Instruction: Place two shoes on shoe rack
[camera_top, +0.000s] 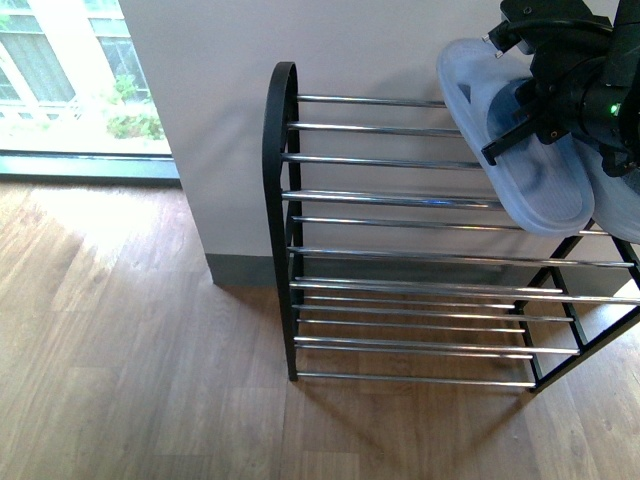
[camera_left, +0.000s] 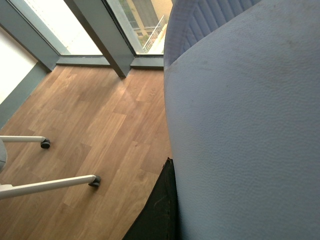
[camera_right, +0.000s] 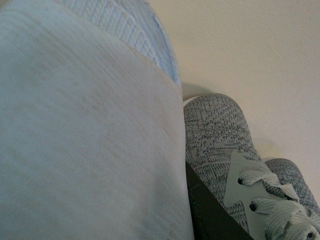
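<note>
The shoe rack (camera_top: 400, 225) stands against the wall, with a black arched side frame and chrome rods. Two grey sneakers are held up at its top right end, soles toward the front camera: one light blue sole (camera_top: 520, 165) and a second at the frame's right edge (camera_top: 618, 205). My left gripper (camera_top: 535, 120) is shut on the first sneaker; its sole (camera_left: 245, 130) fills the left wrist view beside one black finger (camera_left: 160, 210). My right gripper is shut on a sneaker; a white sole (camera_right: 85, 135), a black finger (camera_right: 210, 215) and grey knit sneakers with laces (camera_right: 220, 145) beyond it show.
A white wall with a grey skirting (camera_top: 240, 268) is behind the rack. A window (camera_top: 70, 80) is at the far left. The floor (camera_top: 130, 350) is wood. White chair legs on castors (camera_left: 50, 184) stand on the floor in the left wrist view.
</note>
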